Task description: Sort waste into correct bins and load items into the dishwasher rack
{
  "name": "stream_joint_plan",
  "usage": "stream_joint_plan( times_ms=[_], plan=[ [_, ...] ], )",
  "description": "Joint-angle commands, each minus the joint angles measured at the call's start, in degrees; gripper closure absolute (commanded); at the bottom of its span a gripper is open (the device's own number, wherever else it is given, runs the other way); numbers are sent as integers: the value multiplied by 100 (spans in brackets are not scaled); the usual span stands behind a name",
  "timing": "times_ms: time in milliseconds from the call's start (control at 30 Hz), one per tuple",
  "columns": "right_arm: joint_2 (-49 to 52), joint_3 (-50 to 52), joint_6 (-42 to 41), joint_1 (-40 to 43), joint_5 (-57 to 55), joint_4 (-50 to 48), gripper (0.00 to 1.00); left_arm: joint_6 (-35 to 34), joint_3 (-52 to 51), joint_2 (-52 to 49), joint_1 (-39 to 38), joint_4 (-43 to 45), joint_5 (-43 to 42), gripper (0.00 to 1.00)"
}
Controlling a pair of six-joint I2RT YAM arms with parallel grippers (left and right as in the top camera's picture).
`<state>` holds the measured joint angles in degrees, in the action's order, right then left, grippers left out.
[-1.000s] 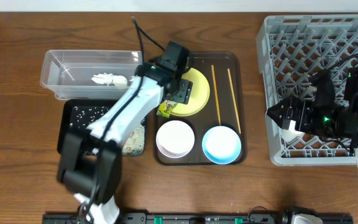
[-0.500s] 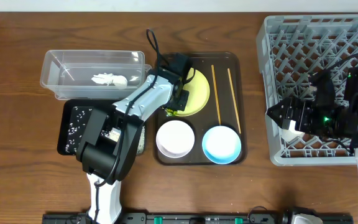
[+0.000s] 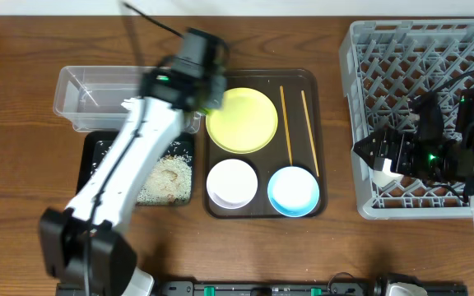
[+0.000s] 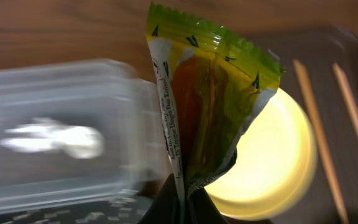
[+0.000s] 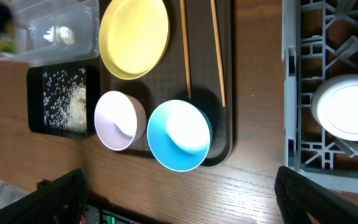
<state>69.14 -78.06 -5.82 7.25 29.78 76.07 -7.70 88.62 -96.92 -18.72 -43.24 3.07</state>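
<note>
My left gripper (image 4: 182,206) is shut on the lower edge of the green-orange-yellow wrapper (image 4: 210,93) and holds it upright in the air. Below it lie the right end of the clear tub (image 4: 61,155), which holds the white napkin (image 4: 48,138), and the yellow plate (image 4: 272,162). From overhead the left gripper (image 3: 202,97) is blurred between the tub (image 3: 97,90) and the plate (image 3: 241,120). My right gripper (image 5: 188,205) stands open and empty above the left part of the grey rack (image 5: 328,81).
The brown serving tray (image 3: 318,107) carries the plate, a white bowl (image 3: 232,182), a blue bowl (image 3: 293,191) and two chopsticks (image 3: 286,123). Rice scraps (image 3: 167,177) lie in the black tray (image 3: 97,156). A white cup (image 5: 347,107) sits in the rack.
The left gripper closed on the wrapper beside the yellow plate, lifted it and swung up and left toward the clear tub. The right arm has not moved.
</note>
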Motion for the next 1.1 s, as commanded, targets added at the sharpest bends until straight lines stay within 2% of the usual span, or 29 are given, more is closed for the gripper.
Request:
stream_joint_plan(
  times_ms=[0,67,167,233,300,467,633,700,867,933,1067],
  plan=[
    [-24,-90,33,-57,4,7,6,-70,-146,-269,577,13,361,93],
    [-24,-90,33,-57,4,2,6,-70,-173,-415,800,61,337,86],
    [-24,-90,33,-57,4,11,6,-68,-173,-636,966,61,136,51],
    [-24,-90,33,-57,2,13,7,-24,-173,-728,1016,98,129,43],
    [-24,-90,33,-57,2,9,7,46,-157,-717,1064,258,127,30],
    [-24,-90,33,-57,-367,24,6,37,247,-306,1093,11,-221,24],
    [-24,-90,35,-57,-647,48,6,35,411,638,1088,-520,-728,23],
    [-24,-90,33,-57,-647,44,1,37,411,1108,1088,-859,-868,23],
    [-24,-90,35,-57,-647,17,1,37,409,2175,1088,-1749,-885,22],
    [-24,-90,31,-57,-640,20,1,37,409,2570,1088,-2024,-887,17],
    [-24,-90,33,-57,-645,22,1,35,409,3086,1088,-2326,-890,14]
  ],
)
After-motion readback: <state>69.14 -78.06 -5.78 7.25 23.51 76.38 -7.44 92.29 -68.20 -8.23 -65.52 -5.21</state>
